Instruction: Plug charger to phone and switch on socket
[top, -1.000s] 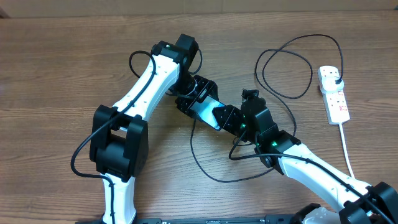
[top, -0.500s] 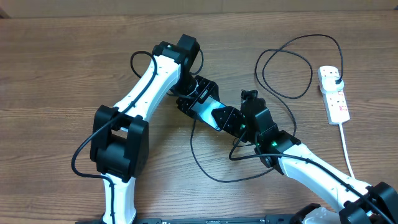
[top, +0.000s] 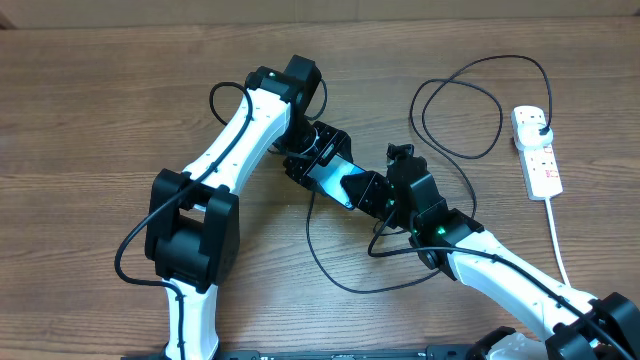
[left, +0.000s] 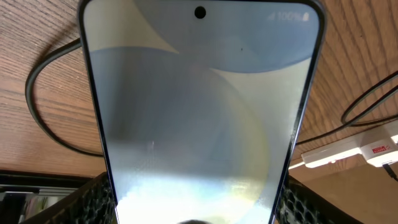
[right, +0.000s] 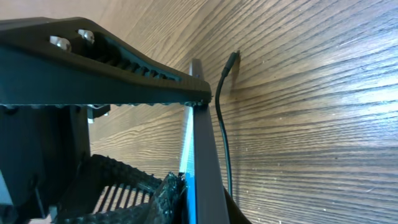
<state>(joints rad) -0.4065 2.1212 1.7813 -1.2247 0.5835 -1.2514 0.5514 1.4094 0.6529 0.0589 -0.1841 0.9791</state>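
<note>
**Overhead.** My left tool (top: 322, 165) sits mid-counter (top: 90, 100), clamped across the phone (top: 335, 182). The phone lies aslant between my two arms. My right tool (top: 372, 196) meets the phone's lower-right end, and from up here I cannot tell whether its jaws stand apart or together. The charger (top: 510, 56) loops over the right part of the counter. Its black plug sits in the socket (top: 537, 150), which lies near the right edge. The socket's white cord (top: 556, 230) trails toward the near edge.

**Left wrist.** The phone fills the picture, its pale blue-grey screen facing the camera. My ribbed black fingers (left: 93, 199) show at both bottom corners, pressed against the phone's long sides. The socket shows on the wood beyond the phone's right side.

**Right wrist.** I see the phone edge-on, a thin dark strip with a bright blue line. A finger of my left tool crosses from the left and bears on that edge. The charger's connector tip (right: 233, 57) hangs just beside the phone's far end, apart from it. Its cable runs back alongside the phone toward my right tool. My own ribbed pads (right: 124, 180) crowd the phone's edge at the bottom. Whether they are closed, and on what, I cannot tell.
</note>
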